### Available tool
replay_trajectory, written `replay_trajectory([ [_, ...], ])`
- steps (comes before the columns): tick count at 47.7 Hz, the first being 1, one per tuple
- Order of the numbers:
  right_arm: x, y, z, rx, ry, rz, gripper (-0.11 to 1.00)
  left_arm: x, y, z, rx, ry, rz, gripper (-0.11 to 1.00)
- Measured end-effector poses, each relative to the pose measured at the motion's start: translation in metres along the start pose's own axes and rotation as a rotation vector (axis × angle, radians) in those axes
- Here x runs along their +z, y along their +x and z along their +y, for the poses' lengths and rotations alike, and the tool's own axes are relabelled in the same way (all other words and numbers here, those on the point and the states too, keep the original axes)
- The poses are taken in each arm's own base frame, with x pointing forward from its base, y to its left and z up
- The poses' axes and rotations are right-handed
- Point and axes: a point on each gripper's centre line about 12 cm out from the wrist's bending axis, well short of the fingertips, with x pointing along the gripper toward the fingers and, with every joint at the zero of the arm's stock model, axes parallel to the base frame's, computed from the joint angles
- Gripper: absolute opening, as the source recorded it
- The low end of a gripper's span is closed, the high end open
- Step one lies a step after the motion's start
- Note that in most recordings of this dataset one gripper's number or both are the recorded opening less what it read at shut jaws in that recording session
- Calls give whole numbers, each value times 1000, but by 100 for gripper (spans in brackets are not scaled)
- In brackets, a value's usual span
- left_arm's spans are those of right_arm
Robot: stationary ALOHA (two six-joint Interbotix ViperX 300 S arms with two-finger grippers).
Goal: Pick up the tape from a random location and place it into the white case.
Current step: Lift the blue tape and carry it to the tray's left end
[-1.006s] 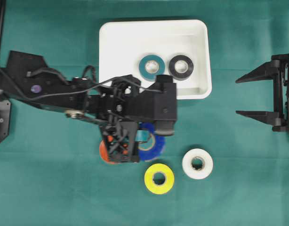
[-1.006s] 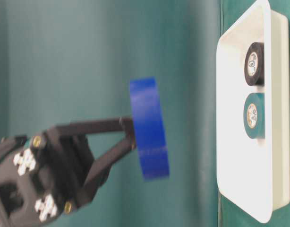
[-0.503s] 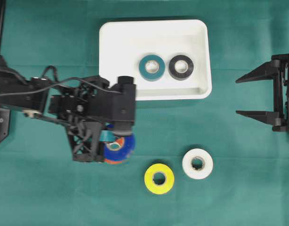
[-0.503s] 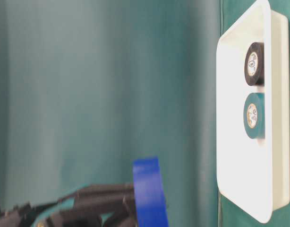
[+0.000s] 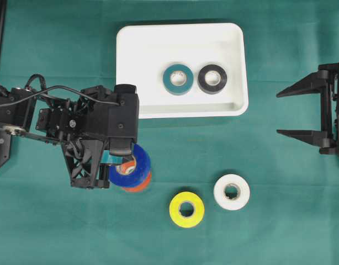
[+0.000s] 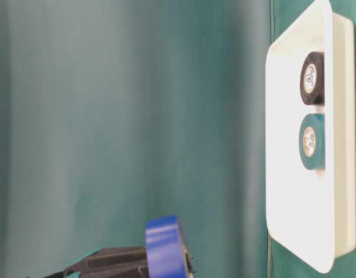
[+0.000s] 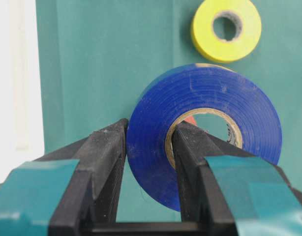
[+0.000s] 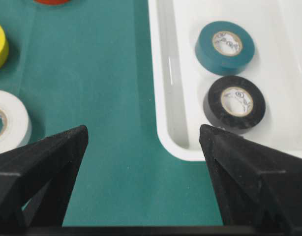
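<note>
Left gripper (image 5: pixel 125 168), gripping the blue roll (image 5: pixel 133 165): bare cloth (image 5: pixel 175 138) between it and the white case (image 5: pixel 180 34). Case's left half free; teal roll (image 5: pixel 178 79) and black roll (image 5: pixel 212 79) fill the right. Orange roll (image 5: pixel 141 185) directly beneath; yellow roll (image 5: pixel 186 209), white roll (image 5: pixel 231 191) beyond.

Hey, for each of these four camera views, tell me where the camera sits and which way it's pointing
Overhead: above, looking straight down at the white case; both arms show.
Table-level: low, sideways across the cloth; shows the blue tape and dark left-gripper parts.
Left wrist: behind the left gripper, shut on the blue tape's wall.
Right wrist: behind the open right gripper, facing the case.
Shared: the overhead, table-level and right wrist views show the teal tape and black tape inside the case.
</note>
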Motion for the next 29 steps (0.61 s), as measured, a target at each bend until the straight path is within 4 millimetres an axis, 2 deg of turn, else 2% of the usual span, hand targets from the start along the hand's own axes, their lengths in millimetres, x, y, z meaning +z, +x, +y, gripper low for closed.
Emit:
replay_trajectory([
  [12, 0, 0, 0, 0, -1, 0, 89, 1, 0, 6, 9, -15, -2, 23],
  [17, 0, 0, 0, -1, -5, 1, 89, 2, 0, 21, 36, -51, -5, 23],
  [29, 0, -1, -1, -10, -5, 20, 89, 2, -4, 73, 127, -165, -14, 23],
])
